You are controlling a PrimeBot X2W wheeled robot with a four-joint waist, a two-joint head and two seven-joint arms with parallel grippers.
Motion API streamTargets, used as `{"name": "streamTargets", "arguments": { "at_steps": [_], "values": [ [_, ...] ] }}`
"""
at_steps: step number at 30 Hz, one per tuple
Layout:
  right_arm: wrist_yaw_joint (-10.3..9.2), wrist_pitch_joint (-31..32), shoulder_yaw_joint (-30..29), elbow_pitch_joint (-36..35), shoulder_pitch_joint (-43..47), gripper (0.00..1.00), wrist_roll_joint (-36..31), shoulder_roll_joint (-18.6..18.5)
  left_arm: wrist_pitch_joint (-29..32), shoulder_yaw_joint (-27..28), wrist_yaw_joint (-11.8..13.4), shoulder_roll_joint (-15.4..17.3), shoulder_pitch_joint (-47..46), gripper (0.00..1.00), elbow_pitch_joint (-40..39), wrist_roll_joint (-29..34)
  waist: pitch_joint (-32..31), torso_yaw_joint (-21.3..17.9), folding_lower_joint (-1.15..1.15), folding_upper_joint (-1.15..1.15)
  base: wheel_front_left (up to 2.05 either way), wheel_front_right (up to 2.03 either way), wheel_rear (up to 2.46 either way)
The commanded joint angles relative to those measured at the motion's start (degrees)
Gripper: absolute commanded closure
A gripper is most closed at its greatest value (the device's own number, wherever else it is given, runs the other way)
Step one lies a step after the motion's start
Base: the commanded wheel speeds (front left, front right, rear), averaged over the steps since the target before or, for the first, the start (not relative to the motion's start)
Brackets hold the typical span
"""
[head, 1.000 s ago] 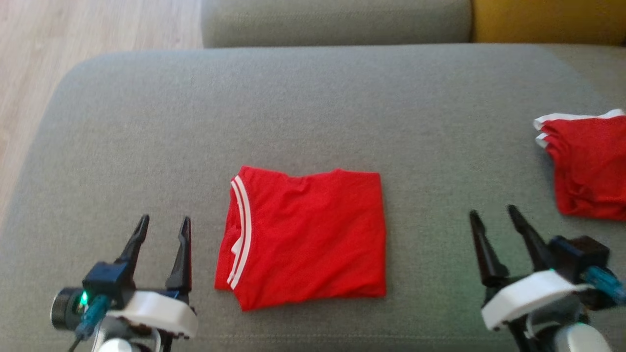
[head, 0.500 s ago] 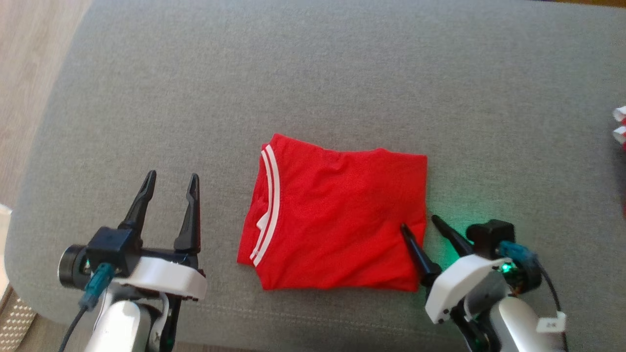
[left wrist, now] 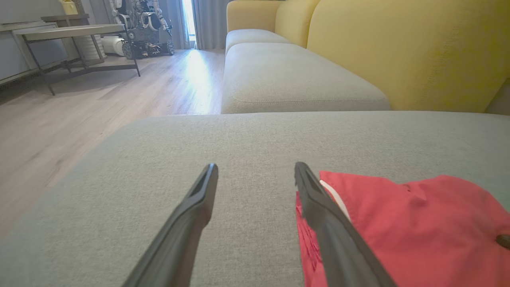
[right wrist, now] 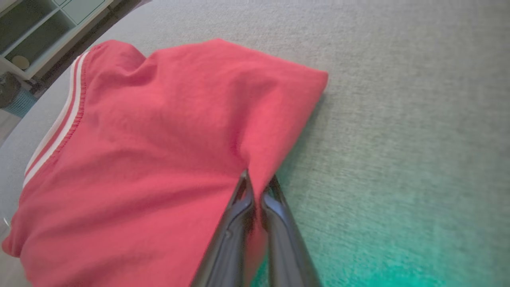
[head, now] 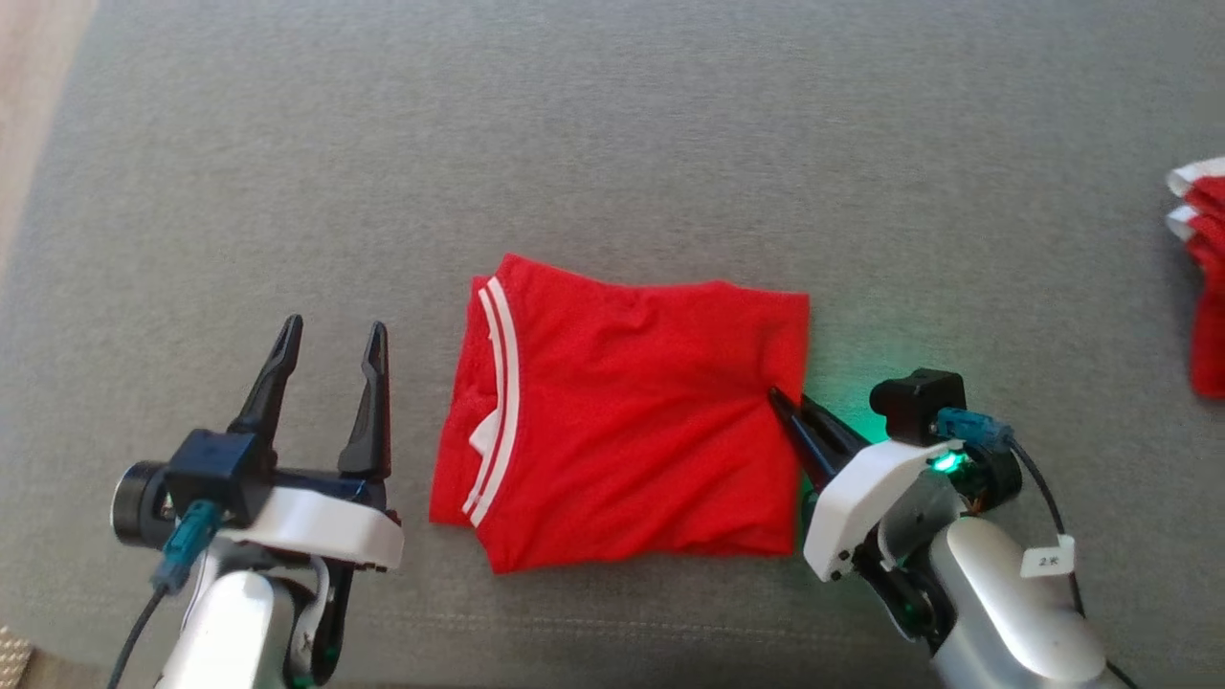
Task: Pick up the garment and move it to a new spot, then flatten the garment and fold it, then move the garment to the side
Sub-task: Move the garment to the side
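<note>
**Right tool pinched on the garment's right edge**

Right arm: pale forearm [head: 1014,612] enters from the lower right, angled up and leftward. The right tool [head: 780,402] is closed tight on a fold of red cloth, about midway along the right edge of the garment [head: 622,421]. In the right wrist view the cloth puckers up into the pinch.

Left arm: low at lower left, pointing away from the robot. The left tool [head: 335,327] is spread wide and holds nothing. It is just beside the garment's striped edge, not touching it.

Garment: red knit, folded to a rough rectangle, lightly wrinkled. Two white stripes run along a ribbed band on its left side. It lies near the middle of the grey sofa cushion [head: 612,144], which is a coarse woven fabric.

Around: a second red piece [head: 1208,287] with white trim lies at the cushion's far right, well apart. A green glow [head: 857,416] falls on the cushion by the right wrist. Yellow backrest [left wrist: 398,52] and wood floor [left wrist: 99,103] lie beyond.
</note>
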Motion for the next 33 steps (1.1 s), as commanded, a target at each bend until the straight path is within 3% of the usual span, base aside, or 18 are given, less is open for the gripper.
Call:
{"name": "streamTargets", "arguments": {
  "at_steps": [1,6,16,25,33],
  "values": [
    [0.19,0.0,1.2,-2.1,-0.6,1.00,0.1,-1.4,-0.5,2.3,0.0,1.3,-2.0,0.00,-1.7,0.1,-0.1,-2.0,0.00,0.00,0.00,0.00,0.00],
    [0.19,0.2,-1.2,-7.4,-0.7,1.00,-0.8,-6.0,-0.6,2.2,0.1,1.8,-2.0,0.00,-2.2,0.3,-0.1,-6.2,0.00,0.00,0.00,0.00,0.00],
    [0.19,4.5,-13.5,-17.1,-6.6,1.00,-2.4,-16.1,0.2,1.2,-0.5,3.0,-4.8,0.00,-3.7,1.1,3.0,-13.0,0.00,0.00,0.00,0.00,0.00],
    [0.19,6.2,-25.3,-17.1,-10.3,1.00,0.8,-22.5,0.7,-0.2,-0.9,3.3,-6.5,0.00,-4.2,1.6,5.5,-14.0,0.00,0.00,0.00,0.00,0.00],
    [0.19,6.8,-32.7,-15.7,-11.2,1.00,2.8,-24.5,0.9,-0.9,-1.1,3.7,-7.4,0.00,-4.0,1.9,7.1,-13.9,0.00,0.00,0.00,0.00,0.00]
  ]
}}
